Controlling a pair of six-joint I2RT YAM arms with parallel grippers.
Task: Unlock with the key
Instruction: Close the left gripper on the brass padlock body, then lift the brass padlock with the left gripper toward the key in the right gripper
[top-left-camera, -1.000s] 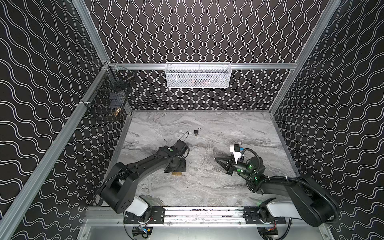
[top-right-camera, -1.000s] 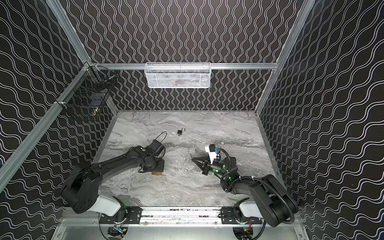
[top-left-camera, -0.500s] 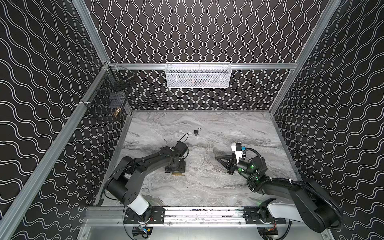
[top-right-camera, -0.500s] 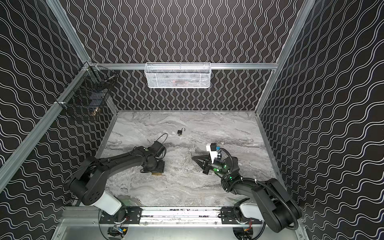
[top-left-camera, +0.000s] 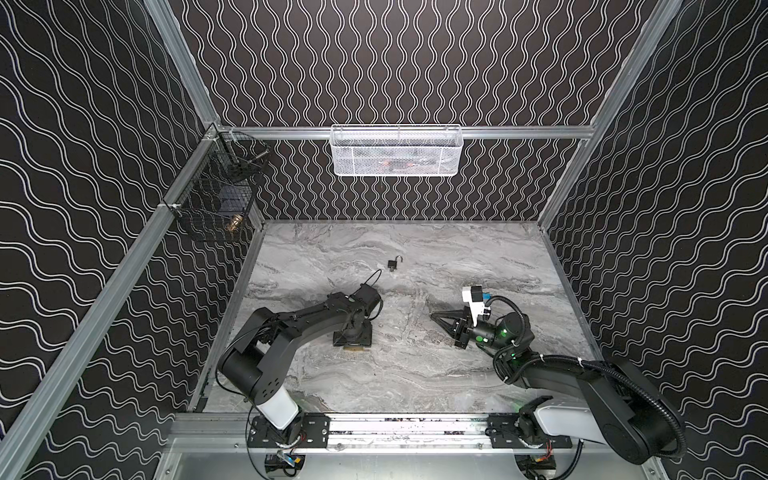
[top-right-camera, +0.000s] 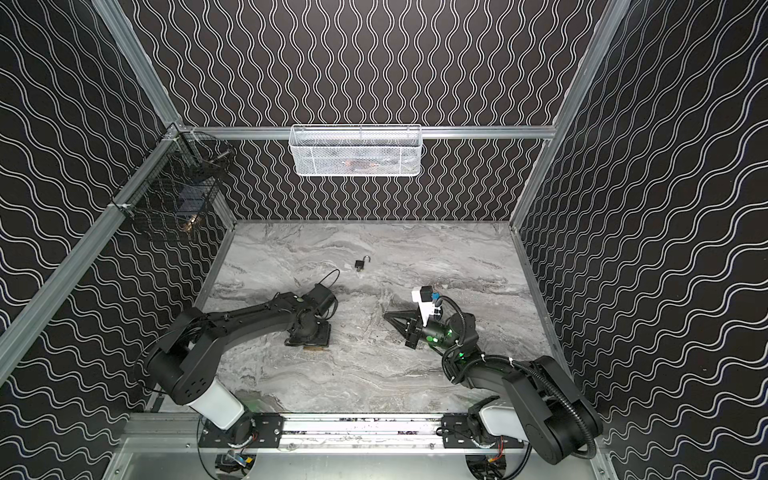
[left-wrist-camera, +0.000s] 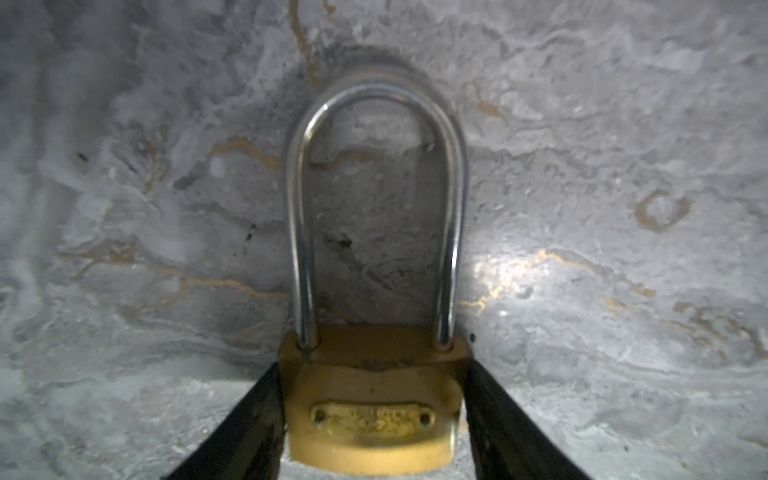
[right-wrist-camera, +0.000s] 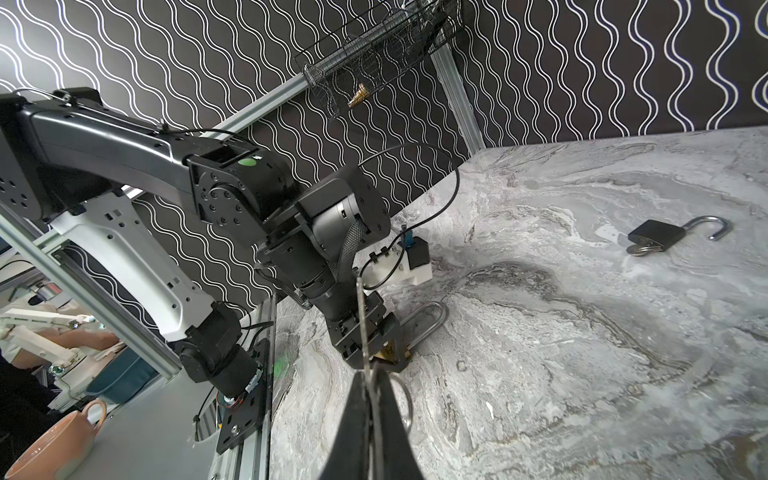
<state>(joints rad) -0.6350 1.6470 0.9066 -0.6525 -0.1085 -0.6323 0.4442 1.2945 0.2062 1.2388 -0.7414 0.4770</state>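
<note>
Lower centre of both top views, left gripper (top-left-camera: 352, 338) open around brass padlock (left-wrist-camera: 370, 419) on marble table (top-left-camera: 415, 249), right gripper (top-left-camera: 435, 318) beside it pinched tight on key (right-wrist-camera: 362, 316).

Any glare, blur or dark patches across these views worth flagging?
Left wrist view: glare patch on the marble table beside the brass padlock, nameplate lettering soft, frame edges dim and blurred. Right wrist view: sharp out to the black padlock. In both top views: even light, no glare.

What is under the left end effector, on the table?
A brass padlock, body between the left end effector's fingers, shackle closed, flat on the marble table. Its keyhole end sticks out from under the end effector in both top views.
</note>
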